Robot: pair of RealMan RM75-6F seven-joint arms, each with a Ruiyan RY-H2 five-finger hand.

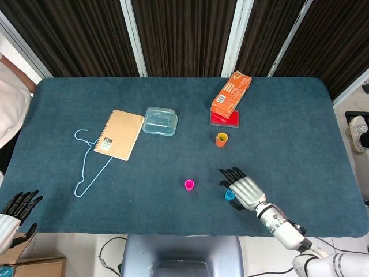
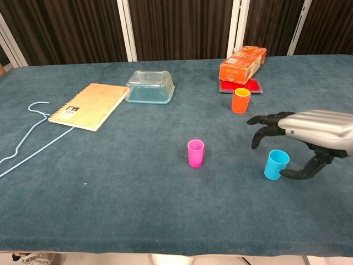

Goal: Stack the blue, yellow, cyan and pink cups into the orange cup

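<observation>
A table [image 1: 69, 92] with dark blue cloth carries a notebook [image 1: 119, 134], a hanger [image 1: 86, 164] and a clear container [image 1: 159, 121] toward its left edge. Near the far edge lies an orange box [image 1: 230, 94] on a red card [image 1: 225, 119], with the orange cup [image 1: 221, 139] just before it. The pink cup [image 1: 189, 185] and cyan cup [image 2: 275, 164] stand toward the near edge.

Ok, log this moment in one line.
right hand: open over cyan cup | yellow in orange cup | pink cup: loose | left hand: idle

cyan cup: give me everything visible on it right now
The cyan cup is small, plain and plastic-looking, slightly tapered toward the base, standing upright with its mouth open and seemingly empty. It sits on the blue table cloth near the front edge, right of the pink cup and well in front of the orange cup. The right hand hovers over it with fingers spread, thumb curving beside its base; contact cannot be confirmed, and the cup is not lifted.
</observation>
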